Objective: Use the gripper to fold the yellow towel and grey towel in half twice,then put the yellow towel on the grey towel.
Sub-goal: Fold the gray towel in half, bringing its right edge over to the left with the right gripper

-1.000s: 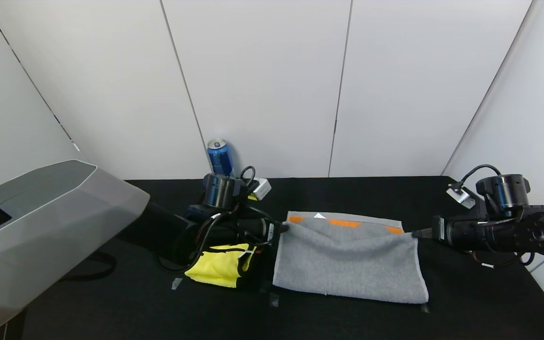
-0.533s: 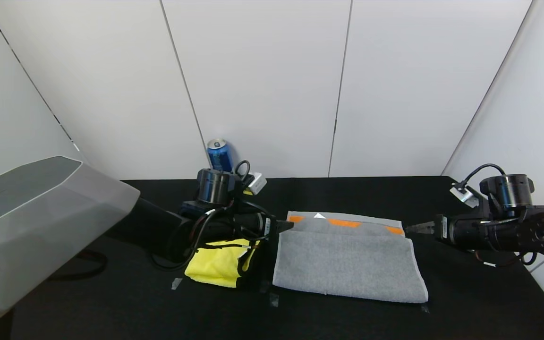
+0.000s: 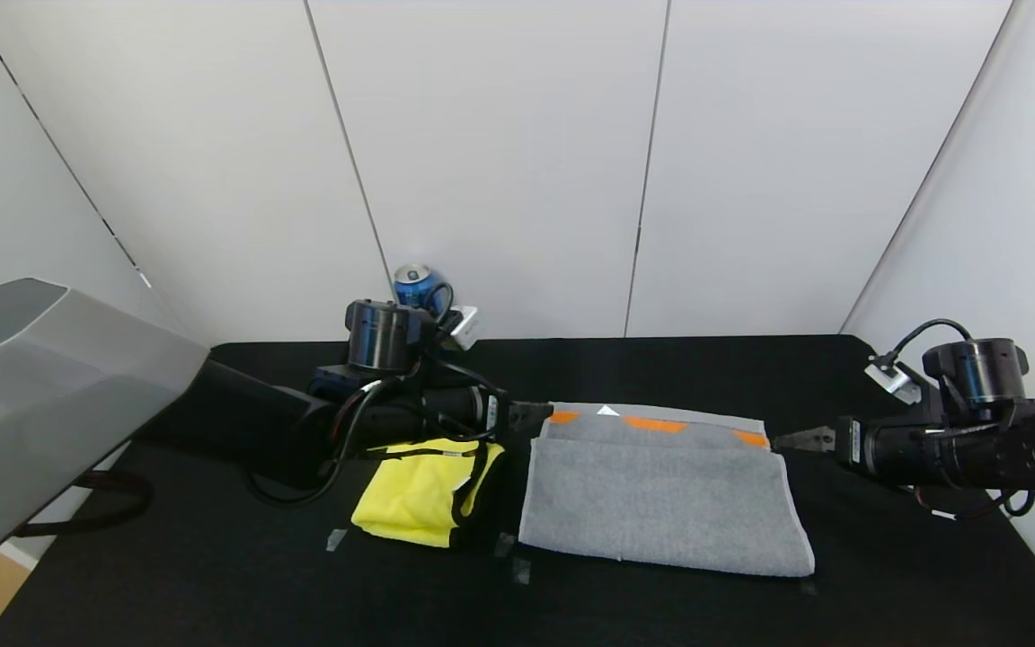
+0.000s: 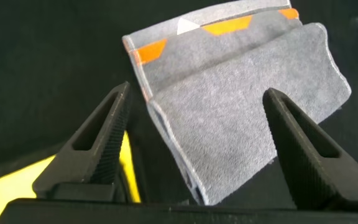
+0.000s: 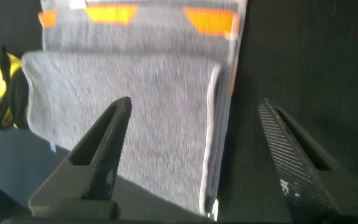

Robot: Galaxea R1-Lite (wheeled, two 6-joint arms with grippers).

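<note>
While both our tools stand spread and empty, the left tool [image 3: 537, 415] just off the grey towel [image 3: 661, 499] at its nine o'clock far corner and the right tool [image 3: 782, 441] at the three o'clock one, the towel lies folded once on the bench [image 3: 212, 584], long axis nine-to-three. The yellow towel [image 3: 410, 503] sits under our left arm, nearer it.

Folded grey towel [image 3: 661, 499] with orange band at far edge, yellow towel [image 3: 410, 503] folded beside it
</note>
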